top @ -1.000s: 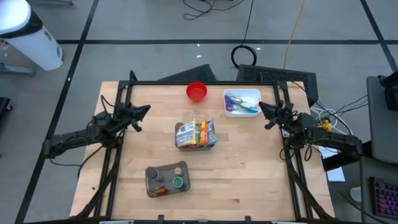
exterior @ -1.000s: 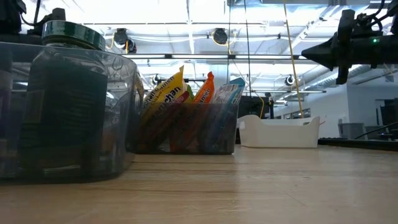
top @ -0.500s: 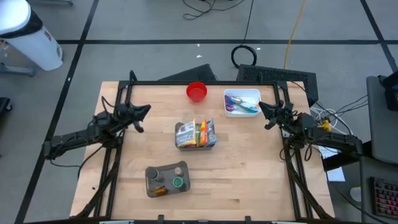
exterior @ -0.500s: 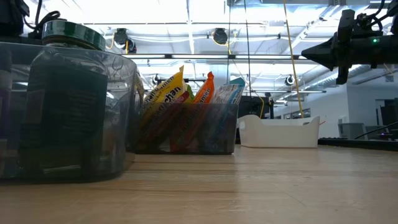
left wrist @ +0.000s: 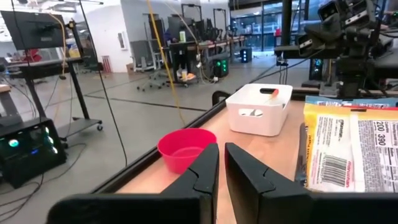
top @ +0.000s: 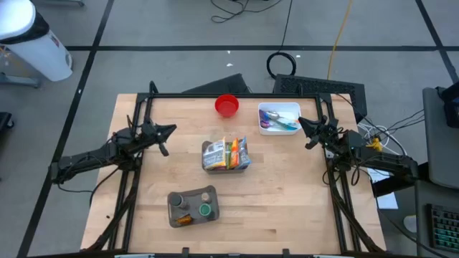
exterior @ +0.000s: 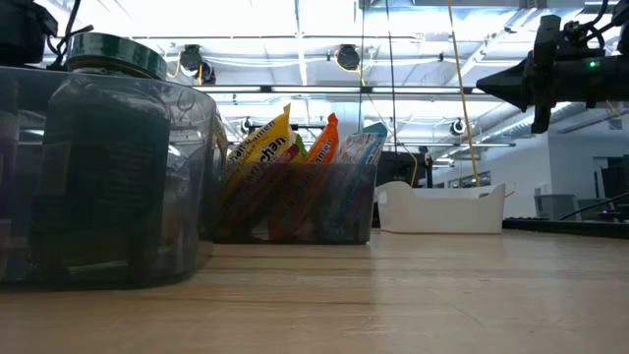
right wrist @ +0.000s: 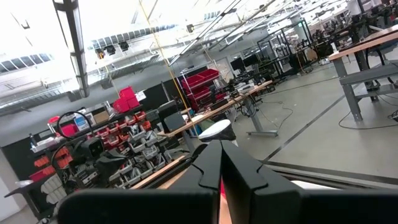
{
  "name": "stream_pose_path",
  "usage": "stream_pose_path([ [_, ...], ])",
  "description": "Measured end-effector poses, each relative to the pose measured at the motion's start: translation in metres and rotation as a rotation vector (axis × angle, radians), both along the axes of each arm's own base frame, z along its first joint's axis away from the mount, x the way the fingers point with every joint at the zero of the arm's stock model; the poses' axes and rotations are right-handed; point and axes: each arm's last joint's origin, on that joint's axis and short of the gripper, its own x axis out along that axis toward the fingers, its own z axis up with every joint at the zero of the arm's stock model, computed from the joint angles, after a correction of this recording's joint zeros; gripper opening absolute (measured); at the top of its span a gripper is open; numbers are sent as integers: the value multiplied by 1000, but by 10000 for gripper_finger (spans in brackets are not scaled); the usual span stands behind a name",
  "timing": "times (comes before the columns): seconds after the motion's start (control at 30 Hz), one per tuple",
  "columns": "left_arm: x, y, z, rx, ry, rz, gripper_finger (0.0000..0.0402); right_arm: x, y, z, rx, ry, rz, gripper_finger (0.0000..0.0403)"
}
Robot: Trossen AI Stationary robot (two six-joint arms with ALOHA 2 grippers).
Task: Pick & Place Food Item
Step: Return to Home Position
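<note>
**Homing step: left tool (top: 167, 130) and right tool (top: 302, 123) are both hanging closed and empty above the worktop (top: 287, 201).**
The green seasoning bottle (top: 205, 211) is standing in the bottom black bin (top: 170, 208), well apart from both tools and on the left tool's side. The noodle packs (top: 228, 153) are sitting in the top black bin (top: 248, 166), between the two tools. The red bowl (left wrist: 185, 148) and white tray (left wrist: 258, 109) are lying ahead of the left tool. Judging nothing is left to carry. For a clean homing, I am advising fingers kept together, a lift before drawing back, and no sideways sweep toward the packs.
</note>
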Motion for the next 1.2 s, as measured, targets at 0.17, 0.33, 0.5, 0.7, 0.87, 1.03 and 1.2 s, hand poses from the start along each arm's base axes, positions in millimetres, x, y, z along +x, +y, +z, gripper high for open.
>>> stream_pose_path([
  [0.17,0,0,1,-8,-11,0,37,0,0,0,0,0,0,0],
  [0.33,0,0,1,-10,-14,0,37,0,0,0,0,0,0,0],
  [0.5,0,0,1,-10,-15,0,37,0,0,0,0,0,0,0],
  [0.7,0,0,1,-13,-16,0,37,0,0,0,0,0,0,0],
  [0.87,0,0,1,-13,-16,0,37,0,0,0,0,0,0,0],
  [1.03,0,0,1,-13,-16,1,37,0,0,0,0,1,0,0],
  [1.2,0,0,1,-12,-16,1,37,0,0,0,0,0,0,0],
])
